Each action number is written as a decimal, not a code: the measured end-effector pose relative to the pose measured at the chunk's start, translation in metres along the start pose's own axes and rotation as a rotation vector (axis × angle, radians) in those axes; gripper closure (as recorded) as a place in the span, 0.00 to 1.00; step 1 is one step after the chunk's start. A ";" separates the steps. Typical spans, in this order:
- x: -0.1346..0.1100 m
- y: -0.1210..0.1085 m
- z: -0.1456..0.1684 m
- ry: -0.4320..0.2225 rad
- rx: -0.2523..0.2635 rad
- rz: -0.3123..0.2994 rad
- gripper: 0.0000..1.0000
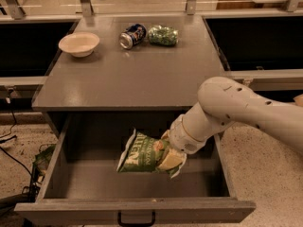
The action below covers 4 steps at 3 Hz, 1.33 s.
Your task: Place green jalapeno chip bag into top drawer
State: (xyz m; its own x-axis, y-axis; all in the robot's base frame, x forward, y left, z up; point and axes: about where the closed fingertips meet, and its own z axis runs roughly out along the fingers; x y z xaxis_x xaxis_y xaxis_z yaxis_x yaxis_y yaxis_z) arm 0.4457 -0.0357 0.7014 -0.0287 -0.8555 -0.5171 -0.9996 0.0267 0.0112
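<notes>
**Bag held inside open drawer**

The green jalapeno chip bag (141, 153) hangs tilted inside the open top drawer (135, 207), right of its centre. The gripper (171, 159) is closed on the bag's right end. Behind the drawer, the countertop (132, 79) carries a bowl (79, 43), a can (132, 35) and a small green packet (163, 35).

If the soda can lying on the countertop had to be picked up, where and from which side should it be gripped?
Likely across the round middle of the soda can, from above: it lies on its side, and the green packet sits close beside one end. The gripper is down in the top drawer, at the green jalapeno chip bag.
</notes>
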 end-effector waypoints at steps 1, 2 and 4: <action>0.000 0.000 0.000 0.000 0.000 0.000 1.00; 0.005 -0.001 0.012 -0.010 -0.017 0.013 1.00; 0.037 0.000 0.062 0.068 -0.056 0.098 1.00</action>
State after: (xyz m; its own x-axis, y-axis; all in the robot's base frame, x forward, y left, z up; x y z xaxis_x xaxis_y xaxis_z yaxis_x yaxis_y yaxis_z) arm 0.4446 -0.0354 0.6290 -0.1244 -0.8834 -0.4518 -0.9906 0.0843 0.1079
